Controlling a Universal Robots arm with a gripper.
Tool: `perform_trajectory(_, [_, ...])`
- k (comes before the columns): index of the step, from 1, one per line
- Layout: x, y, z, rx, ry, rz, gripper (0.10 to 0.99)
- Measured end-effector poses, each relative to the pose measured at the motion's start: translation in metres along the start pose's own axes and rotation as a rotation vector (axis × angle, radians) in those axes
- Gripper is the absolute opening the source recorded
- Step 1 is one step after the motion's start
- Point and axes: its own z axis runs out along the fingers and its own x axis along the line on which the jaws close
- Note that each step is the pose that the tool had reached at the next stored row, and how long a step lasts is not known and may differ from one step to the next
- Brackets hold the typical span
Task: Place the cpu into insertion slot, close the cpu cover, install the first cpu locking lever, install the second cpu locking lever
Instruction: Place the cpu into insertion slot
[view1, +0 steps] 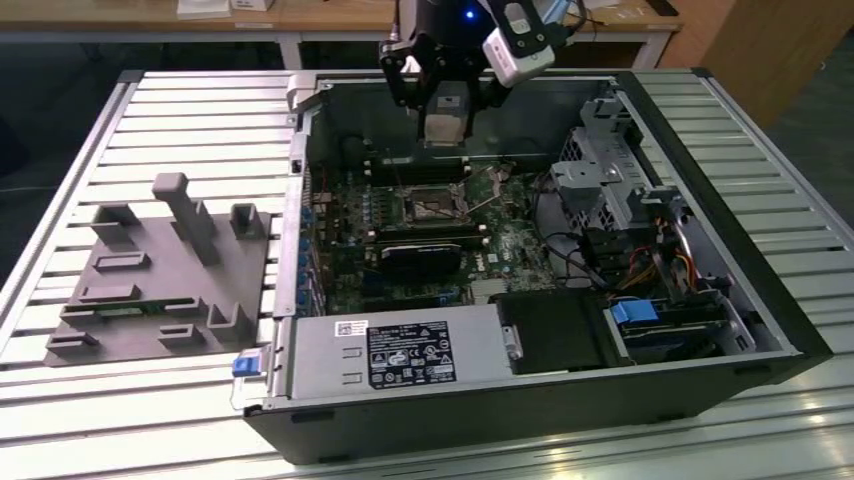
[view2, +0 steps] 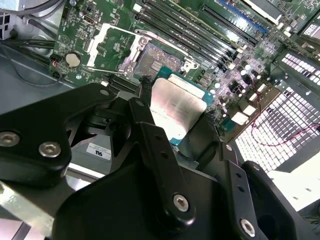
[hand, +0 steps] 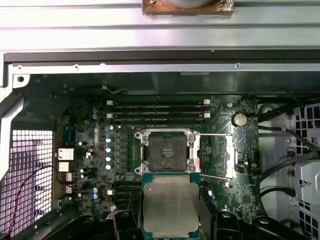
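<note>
Toward the exterior view's left, a grey fixture (view1: 160, 270) with upright blocks lies on the slatted metal surface (view1: 200, 110). Just to its right stands the open computer case (view1: 747, 310), with its green motherboard (view1: 347, 220) facing up and a grey power supply (view1: 387, 355) along the near edge.

Over the far part of the case hangs the gripper (view1: 445, 140). In both wrist views its black fingers (view2: 142, 117) (hand: 220, 225) grasp the cpu (view2: 177, 107) (hand: 170, 205) by two opposite edges, the silvery top turned toward the cameras. The cpu is held clear of the board, not yet seated.

The insertion slot (view1: 434, 205) (view2: 157, 57) (hand: 167, 150) sits below it near the middle of the board. Its dark centre is bare inside the silvery rim. The cpu cover (hand: 230, 155) is swung open to one side of the slot, with thin metal levers running along its two edges, so the socket lies uncovered. Long black memory slots (hand: 157, 110) run just beyond the socket.

Farther to the exterior view's right, a metal drive cage (view1: 601, 180) and a bundle of cables (view1: 641, 265) fill that end of the case.
</note>
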Motion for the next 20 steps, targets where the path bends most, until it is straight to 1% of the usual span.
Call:
perform_trajectory(8, [0.0005,-0.001,0.0137,0.005,-0.0021,0.001,0.537])
perform_trajectory(10, [0.0007,-0.0013,0.0172,0.005,-0.004,0.015,0.537])
perform_trajectory(14, [0.0006,-0.0017,0.0231,0.005,-0.009,0.081,0.537])
perform_trajectory(20, [0.0005,-0.0021,0.0289,0.003,-0.0166,0.19,0.537])
